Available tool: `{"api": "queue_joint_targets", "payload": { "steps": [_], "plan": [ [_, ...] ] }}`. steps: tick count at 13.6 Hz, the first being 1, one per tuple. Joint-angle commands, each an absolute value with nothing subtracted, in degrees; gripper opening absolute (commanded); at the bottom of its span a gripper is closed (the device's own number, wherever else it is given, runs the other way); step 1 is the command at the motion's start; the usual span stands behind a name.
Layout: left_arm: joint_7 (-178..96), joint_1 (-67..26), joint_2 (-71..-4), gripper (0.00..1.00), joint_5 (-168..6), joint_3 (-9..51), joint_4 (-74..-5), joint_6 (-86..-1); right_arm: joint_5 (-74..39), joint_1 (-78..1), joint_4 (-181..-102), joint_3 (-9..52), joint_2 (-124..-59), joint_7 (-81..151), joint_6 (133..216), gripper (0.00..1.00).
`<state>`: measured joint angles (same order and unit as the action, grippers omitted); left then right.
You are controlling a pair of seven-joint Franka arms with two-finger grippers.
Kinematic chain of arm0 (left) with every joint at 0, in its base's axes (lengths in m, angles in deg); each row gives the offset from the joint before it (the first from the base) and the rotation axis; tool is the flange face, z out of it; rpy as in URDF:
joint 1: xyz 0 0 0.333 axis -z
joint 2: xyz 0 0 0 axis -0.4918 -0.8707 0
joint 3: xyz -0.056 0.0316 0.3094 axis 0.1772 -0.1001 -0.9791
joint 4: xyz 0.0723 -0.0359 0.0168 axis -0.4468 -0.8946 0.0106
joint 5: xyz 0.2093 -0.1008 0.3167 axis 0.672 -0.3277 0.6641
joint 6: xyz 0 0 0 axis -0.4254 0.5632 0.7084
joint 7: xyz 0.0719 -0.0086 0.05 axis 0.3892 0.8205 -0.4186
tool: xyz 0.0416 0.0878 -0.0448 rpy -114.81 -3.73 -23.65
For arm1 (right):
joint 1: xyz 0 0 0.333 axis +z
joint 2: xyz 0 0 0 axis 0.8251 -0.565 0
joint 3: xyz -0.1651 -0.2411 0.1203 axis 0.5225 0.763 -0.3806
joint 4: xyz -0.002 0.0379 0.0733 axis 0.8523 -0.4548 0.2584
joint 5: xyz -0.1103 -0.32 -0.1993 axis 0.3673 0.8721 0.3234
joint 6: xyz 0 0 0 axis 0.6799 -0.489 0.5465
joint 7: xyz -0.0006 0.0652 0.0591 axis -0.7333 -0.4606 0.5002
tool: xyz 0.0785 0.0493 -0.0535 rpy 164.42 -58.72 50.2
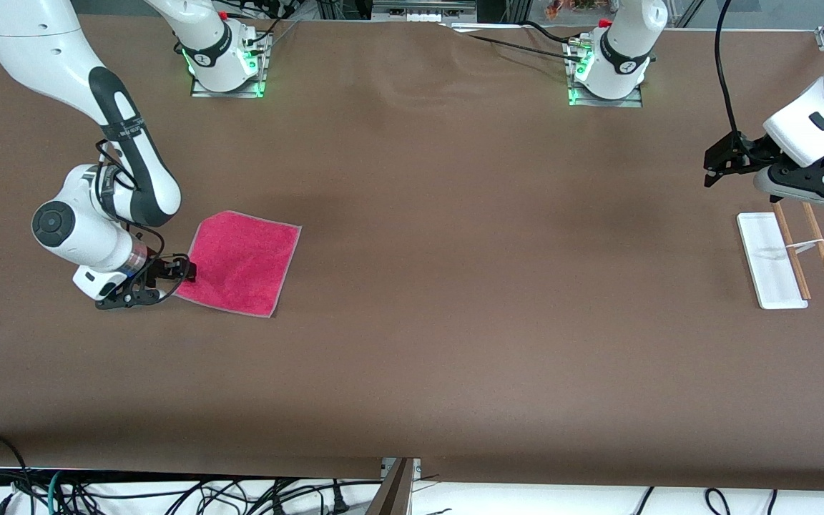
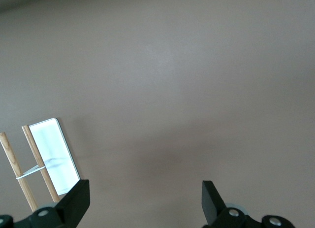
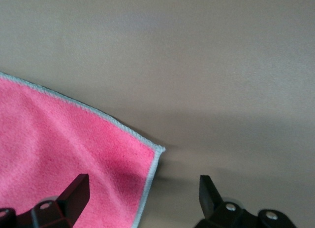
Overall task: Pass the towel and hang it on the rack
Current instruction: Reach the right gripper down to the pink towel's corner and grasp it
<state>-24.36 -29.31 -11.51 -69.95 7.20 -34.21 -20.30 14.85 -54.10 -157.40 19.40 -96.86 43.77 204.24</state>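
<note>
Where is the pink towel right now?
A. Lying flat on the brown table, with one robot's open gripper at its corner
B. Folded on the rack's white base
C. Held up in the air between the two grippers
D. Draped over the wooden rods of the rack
A: the towel lies flat on the table, with the right gripper open at its corner and the rack bare.

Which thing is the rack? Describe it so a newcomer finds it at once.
Start at the brown table and go to the left arm's end, where the left gripper hangs with open jaws. Just below it in the front view stands the rack: a flat white rectangular base with two thin light-brown wooden rods joined by a white crosspiece. The only other loose thing, the pink-red towel, lies flat at the right arm's end.
</note>
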Motion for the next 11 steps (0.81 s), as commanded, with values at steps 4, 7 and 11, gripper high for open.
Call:
{"api": "queue_joint_targets", "payload": {
  "steps": [4, 7, 11],
  "plan": [
    [-24.9, -29.5, -10.8, 1.0, -71.0, 7.4, -34.3, -19.7, 13.4, -54.4, -157.2, 18.2, -98.8, 45.0, 207.3, 0.64],
    [-24.9, -29.5, -10.8, 1.0, -71.0, 7.4, -34.3, -19.7, 13.4, -54.5, -157.1, 18.2, -98.9, 45.0, 207.4, 0.55],
    [-24.9, -29.5, -10.8, 1.0, -71.0, 7.4, -34.3, -19.7, 13.4, -54.4, -156.8, 18.1, -98.8, 44.5, 207.0, 0.0]
  ]
}}
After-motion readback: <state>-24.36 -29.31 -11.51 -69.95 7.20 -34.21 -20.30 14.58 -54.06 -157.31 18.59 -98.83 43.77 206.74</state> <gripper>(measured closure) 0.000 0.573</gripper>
